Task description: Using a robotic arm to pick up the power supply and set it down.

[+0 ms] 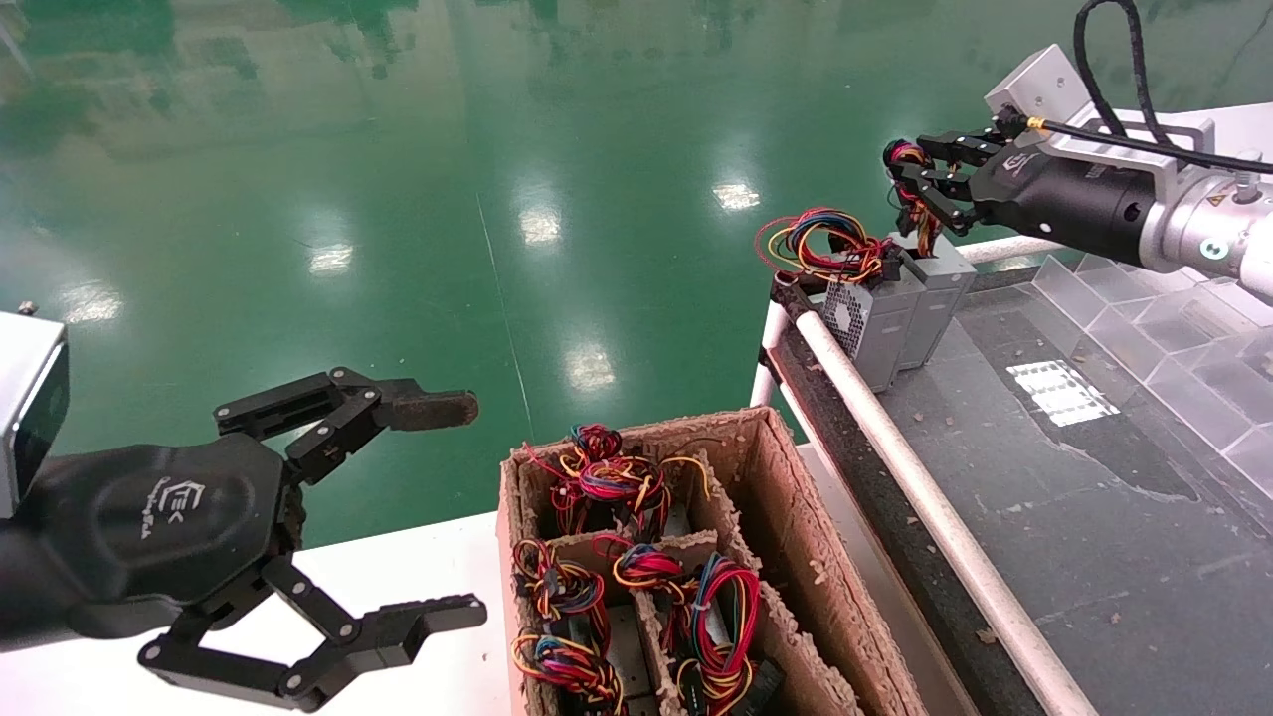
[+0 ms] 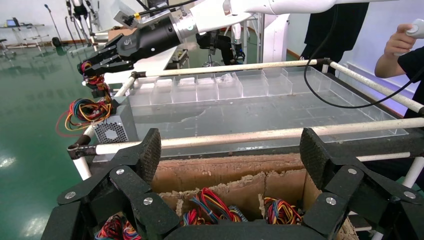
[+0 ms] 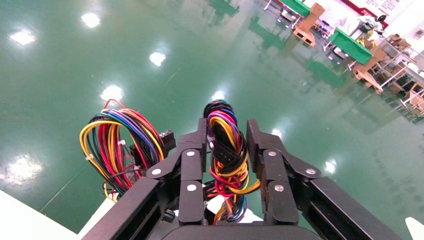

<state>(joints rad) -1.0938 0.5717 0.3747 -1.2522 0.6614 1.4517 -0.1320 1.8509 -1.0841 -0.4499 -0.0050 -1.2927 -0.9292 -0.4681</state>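
Observation:
The power supply is a small grey metal box standing on the far left corner of the dark table. Its tight knot of red, yellow and black wires rises from its top. My right gripper reaches in from the right at the height of the knot. Its two black fingers are closed against either side of the knot. In the left wrist view the same gripper shows far off, over the table's corner. My left gripper hangs open and empty at the near left, above the white bench.
A second grey box with a perforated vent and a wide loose wire loop stands just left of the power supply. A cardboard box with dividers holds several more wired units. A white rail edges the table; clear partitions stand at the right.

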